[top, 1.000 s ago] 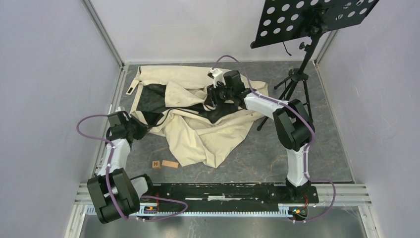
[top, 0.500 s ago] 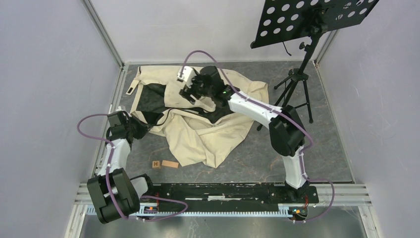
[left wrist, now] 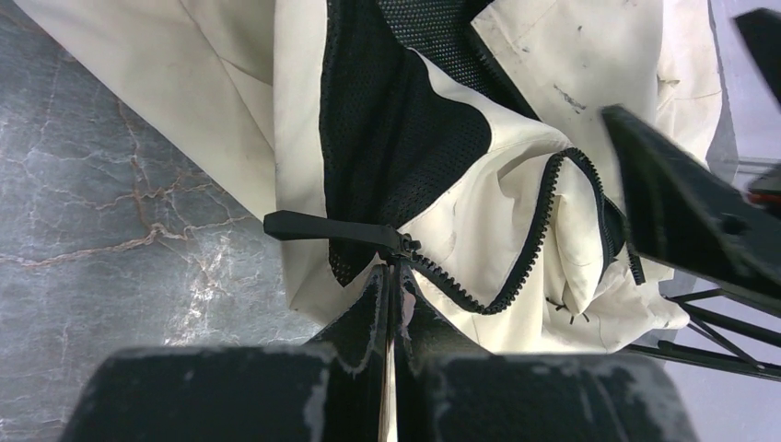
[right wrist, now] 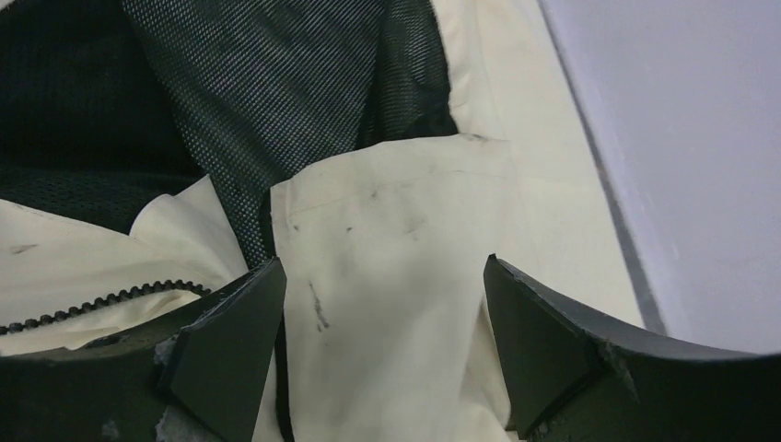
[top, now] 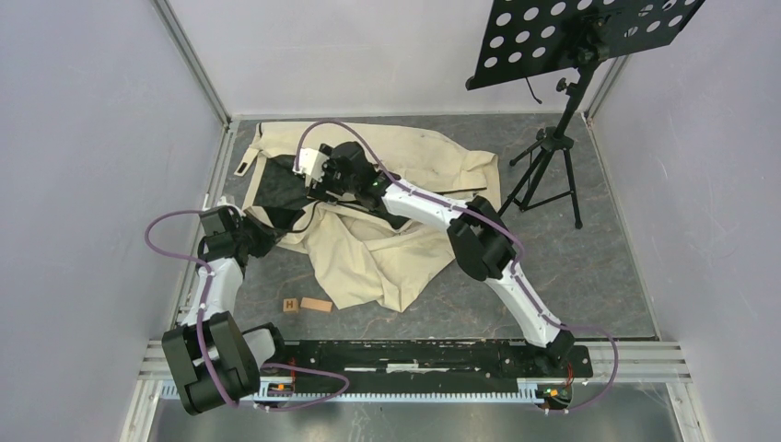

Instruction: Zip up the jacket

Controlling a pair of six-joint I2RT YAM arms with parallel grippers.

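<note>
The cream jacket point(top: 368, 249) lies crumpled on the grey floor, its front open and the black mesh lining point(right wrist: 258, 92) showing. My left gripper point(top: 258, 241) is shut on the jacket's lower edge. In the left wrist view the left gripper point(left wrist: 391, 281) pinches the fabric right under the zipper slider point(left wrist: 403, 245), whose long black pull tab point(left wrist: 322, 226) sticks out to the left. Dark zipper teeth point(left wrist: 516, 272) curve away to the right. My right gripper point(top: 322, 187) hovers open over the jacket's upper left part. In its wrist view the right gripper point(right wrist: 382, 262) has cream fabric between its fingers, not gripped.
A black music stand point(top: 553, 138) rises on its tripod at the back right. Two small wooden blocks point(top: 307, 305) lie on the floor in front of the jacket. Pale walls enclose the floor on three sides; a metal rail point(top: 414, 354) runs along the near edge.
The right arm has swung left across the jacket from its middle to its upper left part, and its jaws have opened wide. The left gripper has stayed in place, shut.
</note>
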